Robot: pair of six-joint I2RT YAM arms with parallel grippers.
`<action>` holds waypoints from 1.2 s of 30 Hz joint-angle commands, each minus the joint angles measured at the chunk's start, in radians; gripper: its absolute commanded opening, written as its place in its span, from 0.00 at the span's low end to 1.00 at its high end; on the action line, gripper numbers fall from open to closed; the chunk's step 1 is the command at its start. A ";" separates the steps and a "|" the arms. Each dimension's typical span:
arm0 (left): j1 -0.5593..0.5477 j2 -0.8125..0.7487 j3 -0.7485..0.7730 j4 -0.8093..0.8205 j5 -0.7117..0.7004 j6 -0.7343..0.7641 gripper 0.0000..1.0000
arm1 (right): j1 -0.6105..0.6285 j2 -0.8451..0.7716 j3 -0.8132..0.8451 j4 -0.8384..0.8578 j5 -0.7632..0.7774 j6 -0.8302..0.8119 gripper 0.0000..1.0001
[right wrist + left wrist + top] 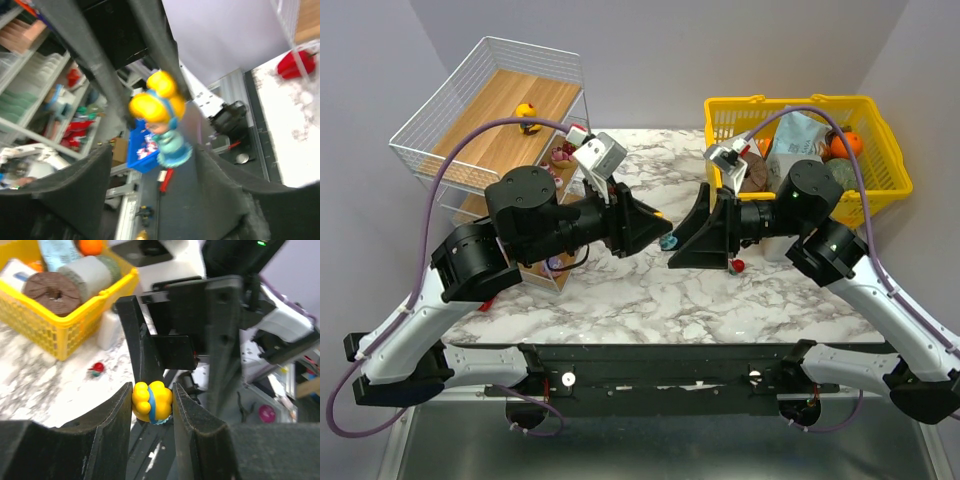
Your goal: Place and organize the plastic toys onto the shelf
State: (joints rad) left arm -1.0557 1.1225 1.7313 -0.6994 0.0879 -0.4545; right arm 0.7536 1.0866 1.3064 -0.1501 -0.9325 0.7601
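The little yellow-haired figurine [152, 402] in a blue dress is hanging mid-air over the marble tabletop [650, 300], right between the arms. The left claw [152, 390] is pinching it by the head. The right claw [154, 150] is sitting spread wide around it. The shelf [480, 120] is standing far left, carrying a yellow duck [527, 112].

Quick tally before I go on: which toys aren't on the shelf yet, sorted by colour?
Yellow-haired figurine in a teal dress: 1, clamped in the left gripper between the two arms.
Small red toy: 1, on the marble table by the right arm.
Total: 2 in view. The arms hide part of the table, so more may lie beneath them.
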 commanded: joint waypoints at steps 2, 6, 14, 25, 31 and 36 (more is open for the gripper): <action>-0.001 -0.015 0.060 -0.110 -0.264 0.066 0.00 | 0.001 -0.024 0.017 -0.066 0.104 -0.071 0.80; -0.001 0.017 0.163 -0.205 -0.445 0.135 0.00 | 0.001 -0.033 0.002 -0.166 0.190 -0.119 0.85; 0.071 0.077 0.257 -0.328 -0.708 0.275 0.00 | 0.000 -0.037 -0.032 -0.310 0.322 -0.163 0.85; 0.374 0.129 0.366 -0.296 -0.588 0.390 0.00 | 0.000 0.013 0.002 -0.411 0.374 -0.219 0.85; 0.572 0.154 0.389 -0.321 -0.386 0.385 0.00 | 0.000 0.035 0.019 -0.425 0.377 -0.234 0.85; 0.692 0.154 0.376 -0.322 -0.226 0.398 0.00 | 0.000 0.056 0.025 -0.433 0.374 -0.243 0.84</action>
State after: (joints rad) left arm -0.4332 1.2720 2.1044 -1.0054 -0.3248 -0.0818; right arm 0.7532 1.1259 1.2942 -0.5537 -0.5743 0.5442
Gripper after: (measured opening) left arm 0.417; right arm 0.845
